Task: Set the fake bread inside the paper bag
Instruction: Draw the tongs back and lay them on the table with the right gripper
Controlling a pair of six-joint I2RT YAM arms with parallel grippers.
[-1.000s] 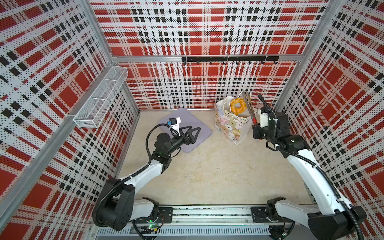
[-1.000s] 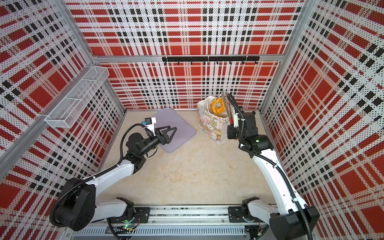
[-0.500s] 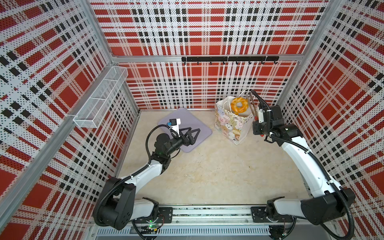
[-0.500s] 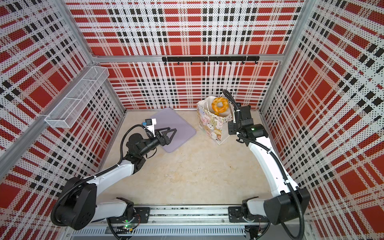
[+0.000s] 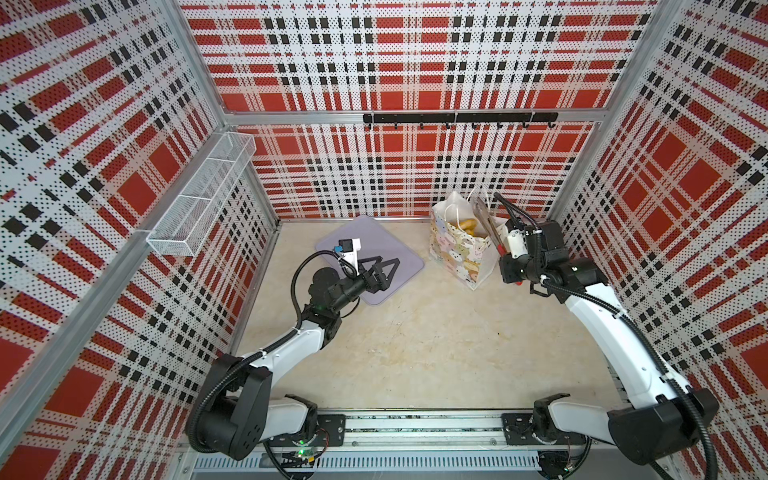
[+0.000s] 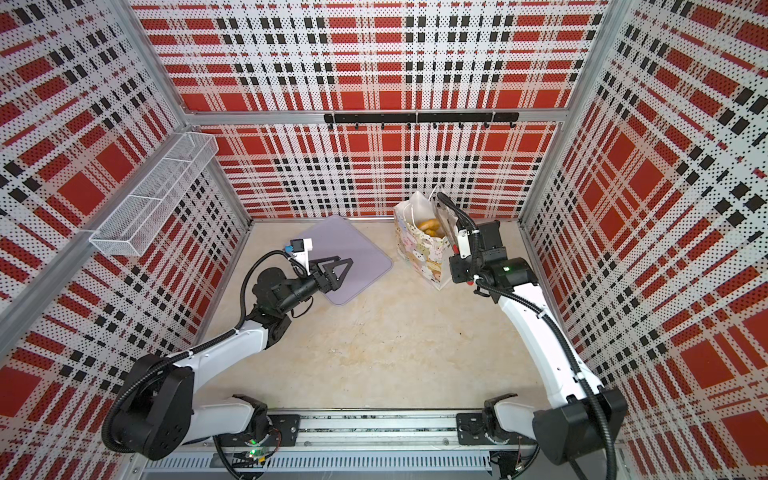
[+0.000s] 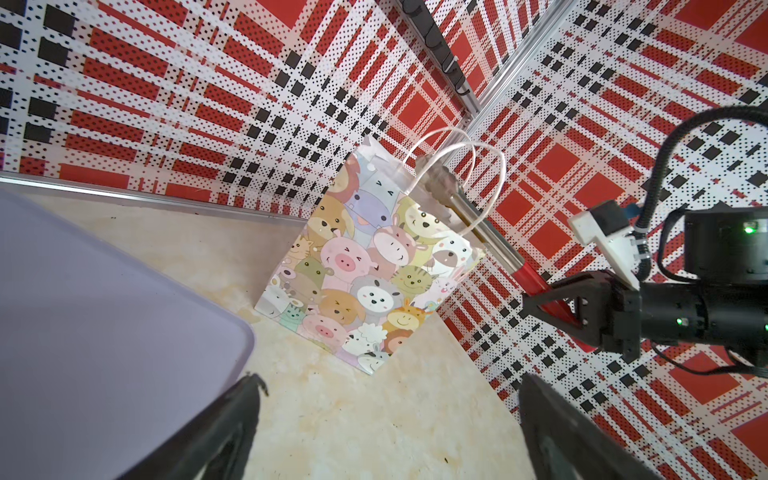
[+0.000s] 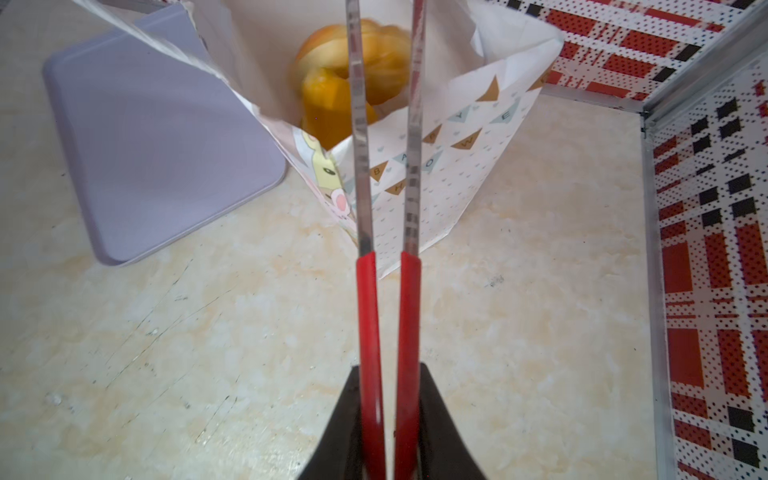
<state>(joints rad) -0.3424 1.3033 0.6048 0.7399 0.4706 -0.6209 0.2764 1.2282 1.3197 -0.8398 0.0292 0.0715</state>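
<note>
The paper bag point(image 5: 457, 257) point(image 6: 424, 253) point(image 7: 365, 266) point(image 8: 449, 174) stands upright at the back right, mouth open. Golden fake bread point(image 5: 465, 224) point(image 6: 430, 226) point(image 8: 332, 95) lies inside it, a ring doughnut on top. My right gripper point(image 5: 505, 253) point(image 6: 457, 253) point(image 8: 388, 370) point(image 7: 552, 299) is shut on the red handles of metal tongs point(image 5: 486, 224) point(image 7: 469, 216) point(image 8: 361, 166). The tongs reach over the bag's mouth, and their tips carry nothing. My left gripper point(image 5: 386, 266) point(image 6: 338, 262) point(image 7: 388, 382) hangs open and empty over the edge of the lavender tray point(image 5: 399, 249) point(image 7: 104, 311) point(image 8: 158, 137).
The tray lies flat left of the bag with no bread on it. A white wire basket point(image 5: 203, 195) hangs on the left wall and a black hook rail point(image 5: 457, 118) on the back wall. The bag stands close to the back right corner of the plaid walls.
My right arm has swung its elbow, and the tongs have shifted a little to the left over the bag's mouth. The left arm has not moved.
</note>
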